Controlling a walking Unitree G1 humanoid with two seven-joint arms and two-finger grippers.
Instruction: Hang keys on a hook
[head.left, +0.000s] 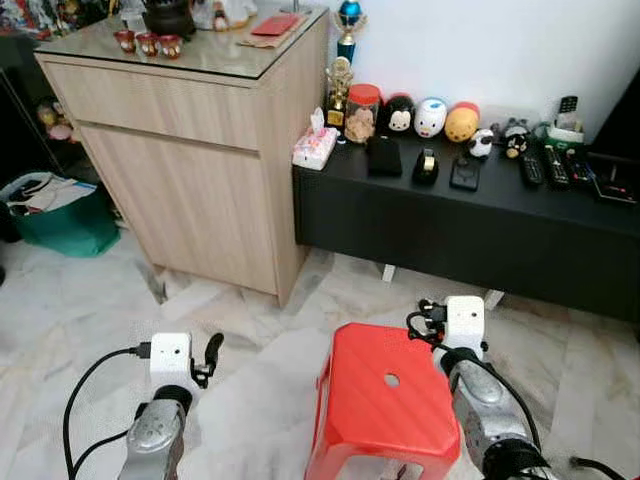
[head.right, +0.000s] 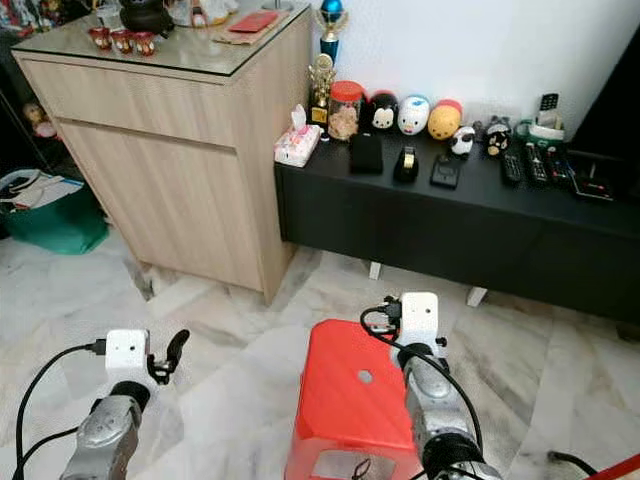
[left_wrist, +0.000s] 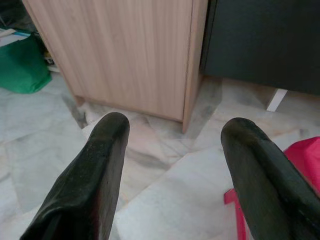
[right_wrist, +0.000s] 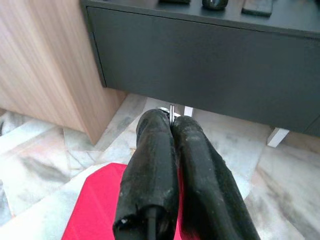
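Right wrist view: right hand (right_wrist: 171, 120) pinched on keys (right_wrist: 171, 111) | left hand (left_wrist: 175, 145) spread, idle | no hook spotted, hanging's all still to do

White wall (head.left: 480, 50), marble tile floor (head.left: 80, 300). Light wood cabinet (head.left: 190, 170) with glass top, low black bench (head.left: 470, 225) just beside it, red plastic stool (head.left: 385, 400) in front.

red stool (head.left: 385, 400) | wooden cabinet (head.left: 190, 150) | black bench (head.left: 470, 215) | possibly toys
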